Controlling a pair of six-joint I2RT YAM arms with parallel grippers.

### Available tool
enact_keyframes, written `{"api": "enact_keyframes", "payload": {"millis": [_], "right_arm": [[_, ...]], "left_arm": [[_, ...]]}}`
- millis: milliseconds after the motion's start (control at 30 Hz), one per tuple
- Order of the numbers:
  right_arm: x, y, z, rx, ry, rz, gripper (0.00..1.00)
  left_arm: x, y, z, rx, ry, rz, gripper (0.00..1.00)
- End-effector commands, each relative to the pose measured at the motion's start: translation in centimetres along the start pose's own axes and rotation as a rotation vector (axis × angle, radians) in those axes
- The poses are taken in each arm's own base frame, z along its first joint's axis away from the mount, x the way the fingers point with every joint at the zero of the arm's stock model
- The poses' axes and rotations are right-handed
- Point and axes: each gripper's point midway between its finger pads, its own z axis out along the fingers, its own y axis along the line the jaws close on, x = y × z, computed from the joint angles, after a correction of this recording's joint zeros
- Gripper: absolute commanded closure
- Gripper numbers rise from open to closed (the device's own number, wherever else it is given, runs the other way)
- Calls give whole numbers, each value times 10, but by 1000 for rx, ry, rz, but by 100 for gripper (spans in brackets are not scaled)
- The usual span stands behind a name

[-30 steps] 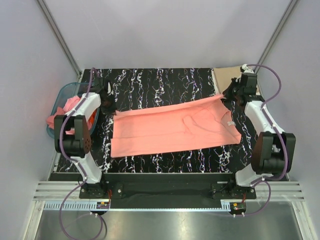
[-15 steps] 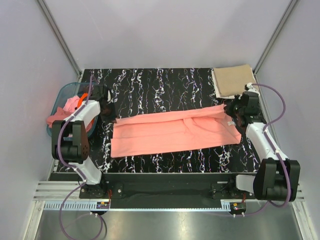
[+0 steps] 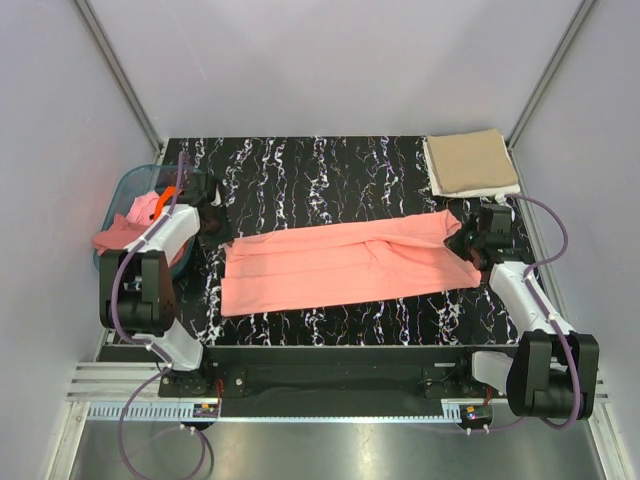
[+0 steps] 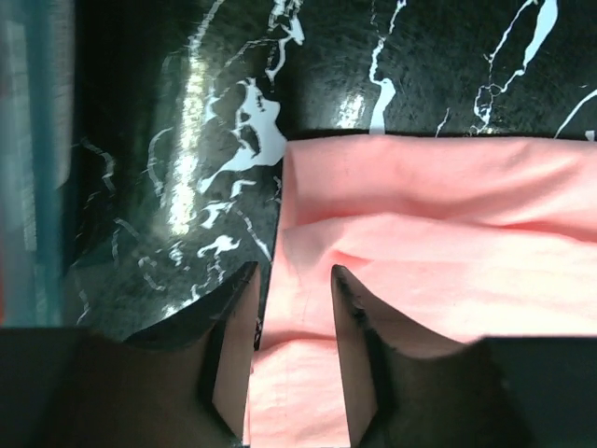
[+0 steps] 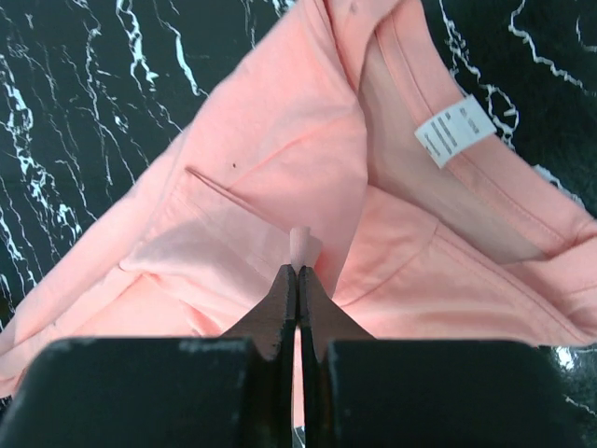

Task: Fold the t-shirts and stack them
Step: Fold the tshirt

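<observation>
A salmon-pink t-shirt (image 3: 340,262) lies as a long folded band across the black marbled table (image 3: 320,165). My left gripper (image 3: 214,222) is at its left end, open. In the left wrist view, the shirt's left edge (image 4: 308,308) lies flat between the spread fingers of the left gripper (image 4: 294,269). My right gripper (image 3: 463,238) is at the collar end. The right wrist view shows the right gripper (image 5: 298,269) shut on a small pinch of the pink fabric, next to the neck label (image 5: 452,129). A folded tan t-shirt (image 3: 470,163) rests at the back right corner.
A translucent teal basket (image 3: 118,195) stands off the table's left edge, with pink and orange t-shirts (image 3: 125,228) spilling over its rim. Grey walls close in behind and on both sides. The arm bases sit at the near edge.
Both grippers came toward the near side, carrying the shirt's far edge over into a narrower band. The left gripper opened and let go. The right arm uncovered the tan shirt.
</observation>
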Motion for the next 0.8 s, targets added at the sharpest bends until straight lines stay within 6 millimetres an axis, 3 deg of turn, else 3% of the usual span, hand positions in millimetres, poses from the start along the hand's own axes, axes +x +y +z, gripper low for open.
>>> {"api": "enact_keyframes", "payload": {"millis": [0, 133, 233, 367, 533, 767], "right_arm": [[3, 1, -1, -6, 14, 38, 98], [4, -1, -1, 2, 12, 39, 99], [5, -2, 1, 6, 18, 29, 99], [9, 0, 1, -11, 34, 26, 99], [6, 4, -1, -28, 27, 21, 99], [-2, 6, -3, -27, 2, 14, 99]], "left_arm": [[-31, -9, -37, 13, -145, -3, 55], [-17, -30, -27, 98, -74, 20, 51], [-8, -28, -11, 86, -22, 42, 47], [-17, -20, -4, 27, -28, 60, 43], [-31, -34, -3, 84, 1, 143, 39], [-13, -31, 10, 92, 92, 197, 43]]}}
